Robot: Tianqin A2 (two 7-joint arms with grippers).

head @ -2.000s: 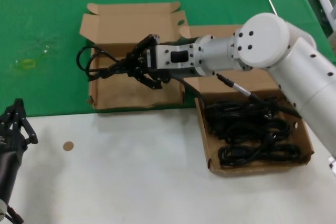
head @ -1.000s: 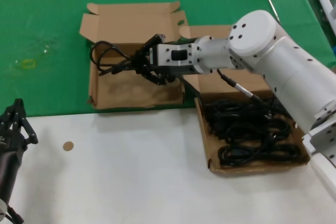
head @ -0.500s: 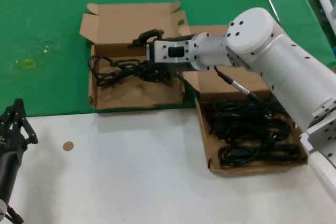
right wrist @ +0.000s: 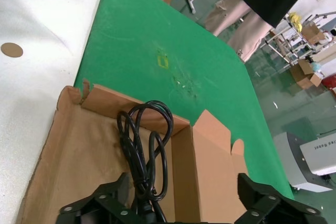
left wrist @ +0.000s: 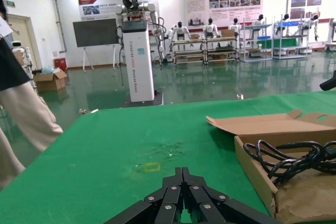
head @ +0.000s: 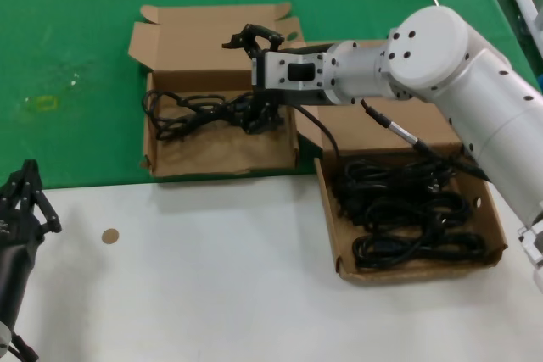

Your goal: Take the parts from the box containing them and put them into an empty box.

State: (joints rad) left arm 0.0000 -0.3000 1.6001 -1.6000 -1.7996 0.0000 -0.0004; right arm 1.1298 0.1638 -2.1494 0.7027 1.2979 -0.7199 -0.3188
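over the smaller brown cardboard box (head: 216,146) on the green cloth, i saw my right gripper (head: 254,78) spread wide, released. the black coiled power cord (head: 199,112) lay on that box's floor beneath it. more black cords (head: 407,218) sat in the wider shallow cardboard box (head: 339,252). my left gripper (head: 25,197) waited near the white table's edge, fingers pressed together.

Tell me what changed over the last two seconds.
The right gripper shifted the power cord it carried sideways over the smaller box, opened its fingers and let go; the cord now lies on the box floor. The wide box, its remaining cords and the parked left gripper at the near left stayed put.
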